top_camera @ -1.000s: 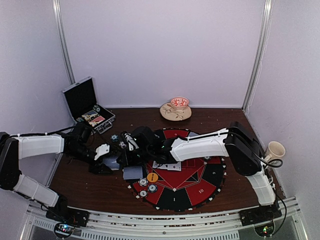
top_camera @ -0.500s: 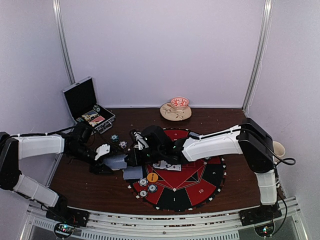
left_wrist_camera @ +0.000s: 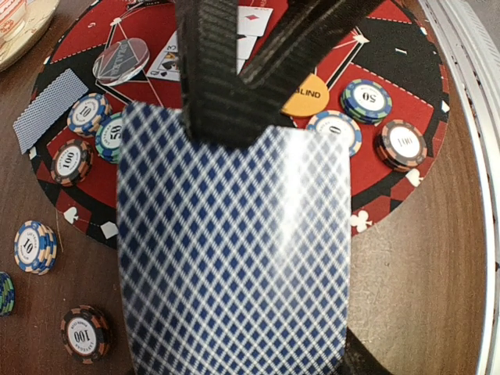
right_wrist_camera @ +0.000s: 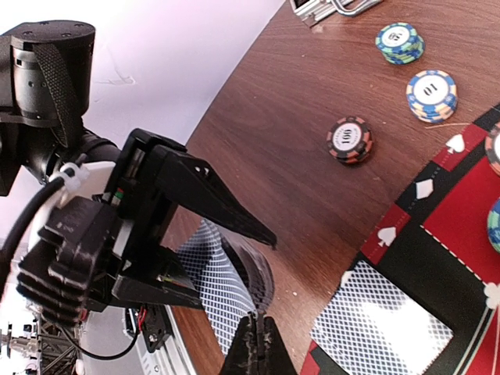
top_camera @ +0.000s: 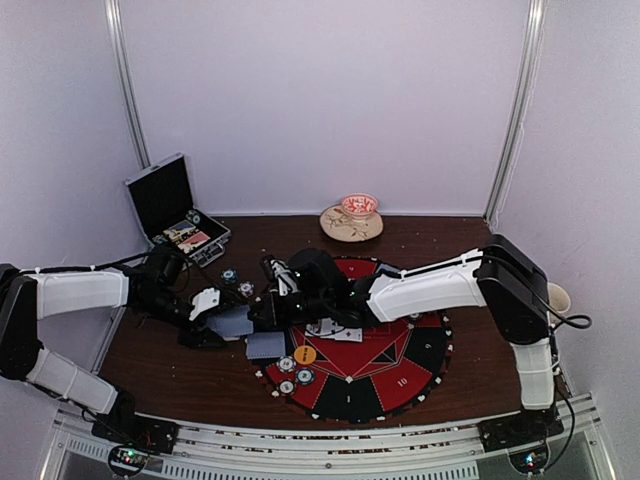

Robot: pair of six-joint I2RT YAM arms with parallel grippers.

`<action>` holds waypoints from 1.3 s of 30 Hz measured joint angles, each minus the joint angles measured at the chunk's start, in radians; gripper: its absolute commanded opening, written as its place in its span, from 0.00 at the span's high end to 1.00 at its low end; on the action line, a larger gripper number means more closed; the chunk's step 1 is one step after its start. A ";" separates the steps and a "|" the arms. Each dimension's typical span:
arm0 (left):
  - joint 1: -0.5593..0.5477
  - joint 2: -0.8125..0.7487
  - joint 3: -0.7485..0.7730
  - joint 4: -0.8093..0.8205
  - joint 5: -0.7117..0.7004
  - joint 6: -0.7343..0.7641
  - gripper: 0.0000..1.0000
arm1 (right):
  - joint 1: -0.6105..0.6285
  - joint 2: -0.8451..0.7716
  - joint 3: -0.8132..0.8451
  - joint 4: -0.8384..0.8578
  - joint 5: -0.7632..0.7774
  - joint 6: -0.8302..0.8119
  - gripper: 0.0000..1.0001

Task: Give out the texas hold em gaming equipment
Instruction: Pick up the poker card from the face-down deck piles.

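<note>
Left of round mat (top_camera: 350, 395): left gripper (left_wrist_camera: 234, 117) clamps blue-backed playing card (left_wrist_camera: 234, 250)
Right gripper (right_wrist_camera: 254, 340): pinched closed, tips at card's edge

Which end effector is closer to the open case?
Left. The left end effector holds cards in front of the case; the right end effector is farther right, by the mat.

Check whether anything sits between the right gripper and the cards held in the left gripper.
Nothing visible does. The right gripper is shut, its tips right at the edge of the cards that the left gripper holds, with no chip in between.
</note>
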State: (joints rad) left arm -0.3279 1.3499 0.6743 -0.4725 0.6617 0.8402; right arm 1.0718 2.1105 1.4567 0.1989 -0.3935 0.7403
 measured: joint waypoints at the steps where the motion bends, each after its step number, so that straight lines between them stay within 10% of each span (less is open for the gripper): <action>1: 0.000 0.000 0.000 0.000 0.000 0.000 0.47 | 0.000 0.007 0.011 0.002 -0.006 0.001 0.94; 16: 0.000 0.000 0.000 0.000 0.000 0.000 0.47 | 0.011 0.053 0.058 0.006 -0.052 0.018 0.83; 20: 0.000 0.000 0.000 0.000 0.000 0.000 0.47 | 0.011 0.065 0.063 0.006 -0.058 0.018 1.00; 27: 0.000 0.000 0.000 0.001 0.000 0.000 0.47 | 0.011 0.068 0.050 0.034 -0.061 0.026 1.00; 39: 0.000 0.000 0.000 0.001 0.000 0.000 0.47 | 0.014 -0.280 -0.608 0.430 0.227 0.212 1.00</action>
State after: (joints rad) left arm -0.3279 1.3502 0.6743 -0.4717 0.6621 0.8402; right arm 1.0859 1.8301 0.8482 0.6289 -0.1665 0.9527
